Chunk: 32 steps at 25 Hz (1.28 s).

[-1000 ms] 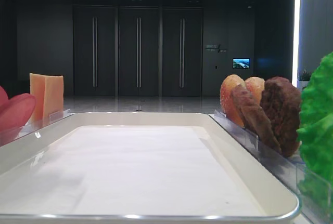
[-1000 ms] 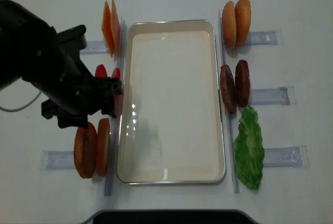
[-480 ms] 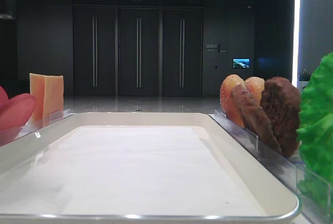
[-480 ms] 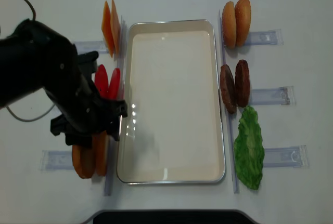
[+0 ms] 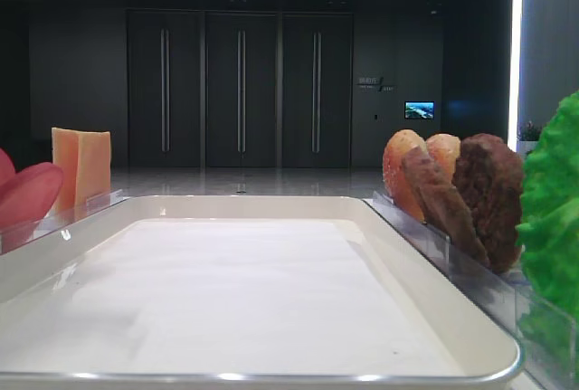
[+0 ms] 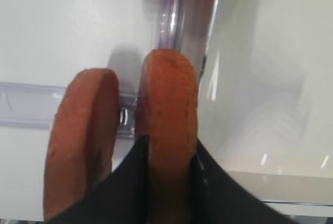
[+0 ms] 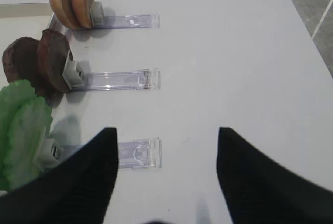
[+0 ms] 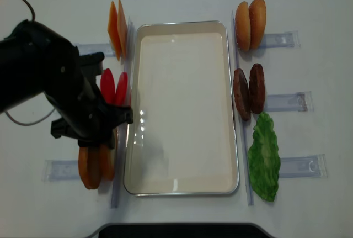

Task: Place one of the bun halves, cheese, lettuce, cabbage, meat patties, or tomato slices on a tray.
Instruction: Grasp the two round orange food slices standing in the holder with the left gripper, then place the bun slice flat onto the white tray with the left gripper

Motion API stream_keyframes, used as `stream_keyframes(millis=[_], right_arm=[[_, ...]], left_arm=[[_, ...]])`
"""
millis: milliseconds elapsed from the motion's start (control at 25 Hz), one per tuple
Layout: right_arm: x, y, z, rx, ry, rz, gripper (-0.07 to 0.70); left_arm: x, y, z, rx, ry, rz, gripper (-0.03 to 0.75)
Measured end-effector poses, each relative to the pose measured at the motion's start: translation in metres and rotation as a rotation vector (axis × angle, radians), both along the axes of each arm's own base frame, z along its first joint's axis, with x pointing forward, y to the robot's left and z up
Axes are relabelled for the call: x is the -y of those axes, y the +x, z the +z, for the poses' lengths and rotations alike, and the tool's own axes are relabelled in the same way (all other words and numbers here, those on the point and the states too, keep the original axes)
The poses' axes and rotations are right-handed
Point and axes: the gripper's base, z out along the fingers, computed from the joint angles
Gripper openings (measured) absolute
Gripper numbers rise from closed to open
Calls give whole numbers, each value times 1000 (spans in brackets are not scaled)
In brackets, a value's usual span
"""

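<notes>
two bun halves stand on edge in a clear holder (image 6: 31,110) at the near left corner of the tray (image 8: 132,166), and the left claw (image 6: 169,167) is clamped on the bun half nearer the tray (image 6: 170,125), its dark fingers (image 6: 136,172) pressing the crust from both sides; the outer bun half (image 6: 83,141) stands just beside it, touching or nearly so. tray: white, paper-lined, nothing on it in either high view. other stock on the table (image 8: 309,0): cheese (image 8: 117,28) and tomato slices (image 8: 113,88) on the left side, a second bun pair (image 8: 250,24), meat patties (image 8: 248,91) and lettuce (image 8: 263,158) on the right side. right claw (image 7: 166,182): jaws apart, holding nothing, hovering over bare table beside the right-hand holders, well clear of the work. handling note, as a judgement: the grip sits high on a thin upright disc, so the lift should go straight up out of the holder's slot before any sideways travel, or the neighbouring half and the holder may be dragged along. once clear, carry the bun over the raised rim, not through it, toward the middle of the paper lining. lower it until it rests, then release, so the disc settles flat and does not roll. whether the slot grips the bun tightly cannot be told from these views.
</notes>
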Motion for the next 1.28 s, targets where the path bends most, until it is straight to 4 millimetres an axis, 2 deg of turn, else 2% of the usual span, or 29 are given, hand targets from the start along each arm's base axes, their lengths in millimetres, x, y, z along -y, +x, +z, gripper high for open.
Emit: stream_keyframes(millis=[200, 320, 520, 680, 920, 1280], right_arm=[[0, 0, 0, 0, 0, 0, 402], [0, 0, 0, 0, 1, 0, 402], [0, 0, 0, 0, 1, 0, 402], [0, 0, 0, 0, 1, 0, 402], [0, 0, 0, 0, 1, 0, 402], [0, 0, 0, 0, 1, 0, 402]], left_arm=[[15, 19, 39, 138, -131, 15, 136], [23, 25, 41, 181, -202, 9, 136], [51, 41, 29, 218, -419, -56, 136], [66, 52, 9, 195, -507, -94, 136], [72, 61, -15, 171, -492, -122, 136], [78, 70, -33, 194, -506, -128, 136]])
